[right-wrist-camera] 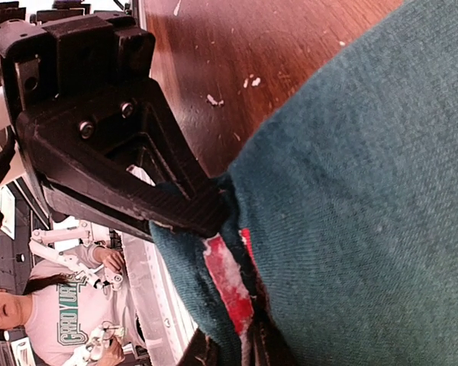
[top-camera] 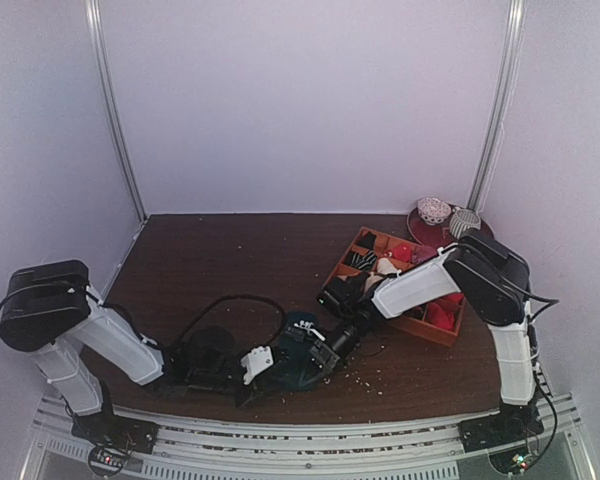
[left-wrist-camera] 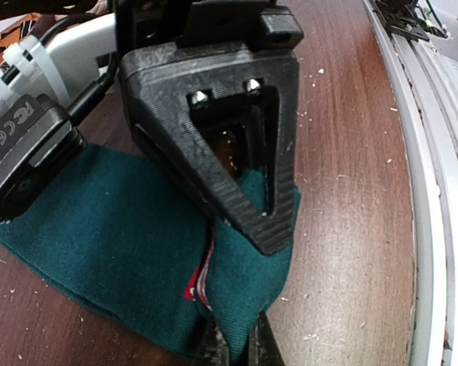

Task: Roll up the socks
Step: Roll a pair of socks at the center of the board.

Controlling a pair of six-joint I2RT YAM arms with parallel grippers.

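Fingers (left-wrist-camera: 212,351) of the left gripper (left-wrist-camera: 235,345) are closed on an edge of the socks (left-wrist-camera: 114,229), which lie on the table (top-camera: 230,260) near its front edge, between the two arms. The right gripper (right-wrist-camera: 237,349) pinches the same teal fabric beside a red patch (right-wrist-camera: 227,278). A grey camera housing (left-wrist-camera: 23,160) alongside carries an "FC" mark. Farther right, an orange tray (top-camera: 432,331) holds rolled socks (top-camera: 440,316), red and beige, in compartments. Beyond it, a dark red plate (top-camera: 420,228) carries two patterned dishes (top-camera: 433,210).
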